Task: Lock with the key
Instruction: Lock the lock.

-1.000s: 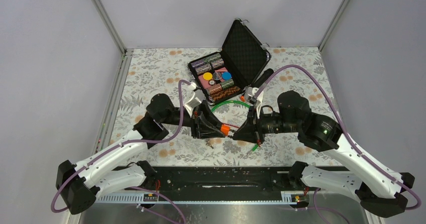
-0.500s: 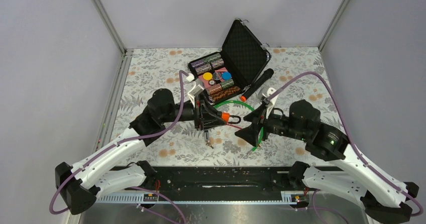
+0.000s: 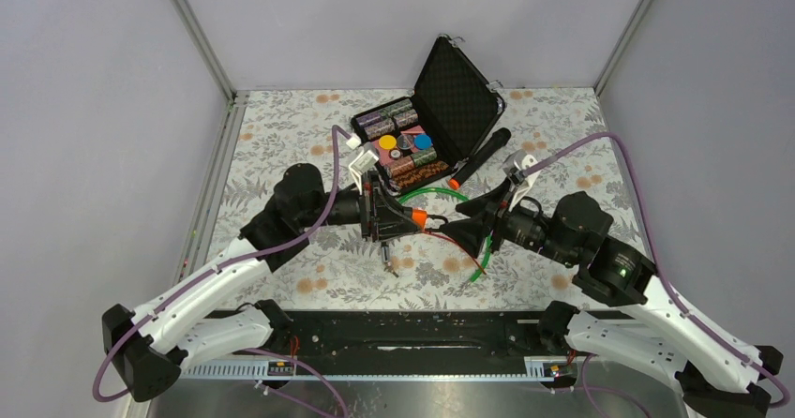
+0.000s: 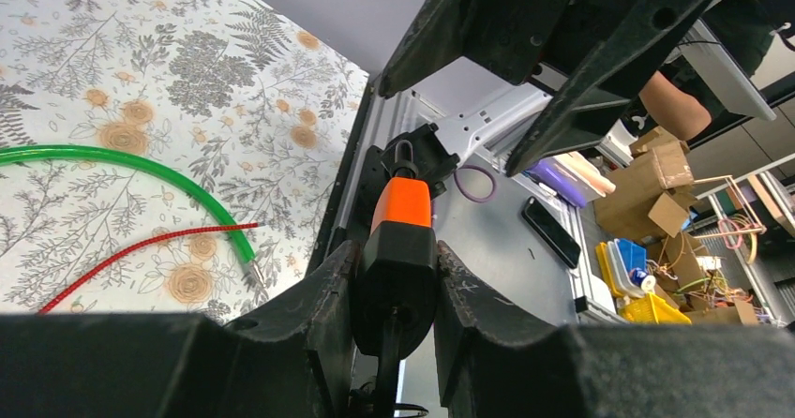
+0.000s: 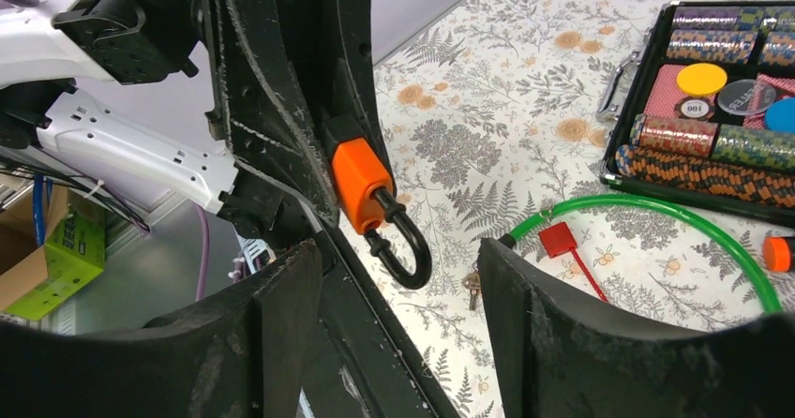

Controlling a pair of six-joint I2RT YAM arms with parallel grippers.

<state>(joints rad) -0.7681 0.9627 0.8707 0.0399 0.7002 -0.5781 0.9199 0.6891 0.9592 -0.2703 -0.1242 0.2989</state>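
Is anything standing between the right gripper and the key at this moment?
Partly. The key lies on the tablecloth beyond the open right gripper. The orange padlock, clamped in the left gripper, hangs between the fingers. In the right wrist view its black shackle ends just beside the key and would probably crowd a straight reach.

Soft, even light from above fills all three views, leaving only faint shadows on the floral table (image 3: 281, 137) around the orange padlock (image 3: 419, 218), itself crisp in both wrist views (the black fingers (image 4: 323, 315) nearest the lens blur slightly).
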